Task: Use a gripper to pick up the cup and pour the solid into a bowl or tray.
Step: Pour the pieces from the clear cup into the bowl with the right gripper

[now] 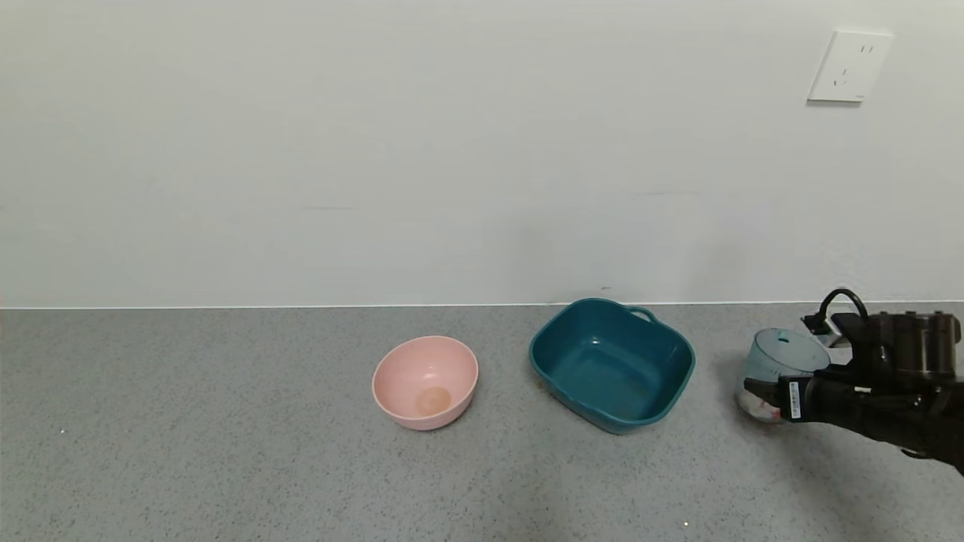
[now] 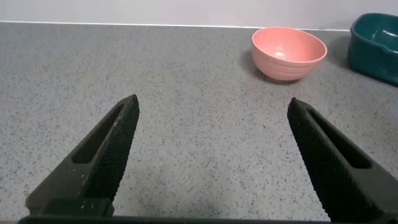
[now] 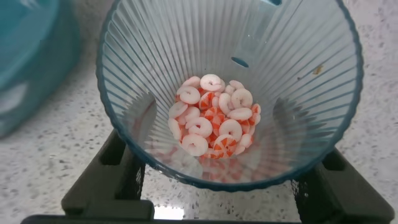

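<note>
The ribbed pale blue-green cup [image 1: 779, 361] is at the far right of the counter, to the right of the teal tub [image 1: 611, 363]. My right gripper [image 1: 762, 397] reaches in from the right and is shut on the cup's lower part, one finger [image 3: 118, 171] on each side. In the right wrist view the cup [image 3: 155, 50] holds the solid [image 3: 214, 115], a heap of white and orange-red discs at its bottom. The tub's wall [image 3: 31, 62] shows beside it. My left gripper [image 2: 211, 106] is open and empty over bare counter, out of the head view.
A round pink bowl [image 1: 425, 382] stands left of the tub and also shows in the left wrist view [image 2: 289, 53], with the tub's corner [image 2: 376, 40] beside it. A white wall with a socket [image 1: 849, 66] runs behind the grey speckled counter [image 1: 226, 452].
</note>
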Robot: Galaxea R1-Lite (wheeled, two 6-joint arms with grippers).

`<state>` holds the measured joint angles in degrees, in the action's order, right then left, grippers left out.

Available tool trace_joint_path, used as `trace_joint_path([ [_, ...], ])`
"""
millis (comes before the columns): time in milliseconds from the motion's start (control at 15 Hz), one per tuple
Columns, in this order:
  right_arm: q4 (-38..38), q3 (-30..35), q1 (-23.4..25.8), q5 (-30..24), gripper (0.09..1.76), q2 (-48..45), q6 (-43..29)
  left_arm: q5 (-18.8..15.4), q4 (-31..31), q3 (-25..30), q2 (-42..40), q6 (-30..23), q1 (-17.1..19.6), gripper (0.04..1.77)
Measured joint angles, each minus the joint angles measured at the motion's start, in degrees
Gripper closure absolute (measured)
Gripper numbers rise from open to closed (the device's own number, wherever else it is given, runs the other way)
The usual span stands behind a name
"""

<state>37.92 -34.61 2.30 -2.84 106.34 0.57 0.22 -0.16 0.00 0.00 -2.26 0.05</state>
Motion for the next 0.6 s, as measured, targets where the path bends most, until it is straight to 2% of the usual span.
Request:
trace_joint_path([
  [333,-21.0,-13.7,-1.3,0.3,0.53,-6.5,0.5,0.0,0.0,0.0,0.0,0.0,0.0,0.09],
  [600,-29.9,-22.6,-2.6,1.9,0.53,-8.3,3.1,0.0,0.0,0.0,0.0,0.0,0.0,0.09],
])
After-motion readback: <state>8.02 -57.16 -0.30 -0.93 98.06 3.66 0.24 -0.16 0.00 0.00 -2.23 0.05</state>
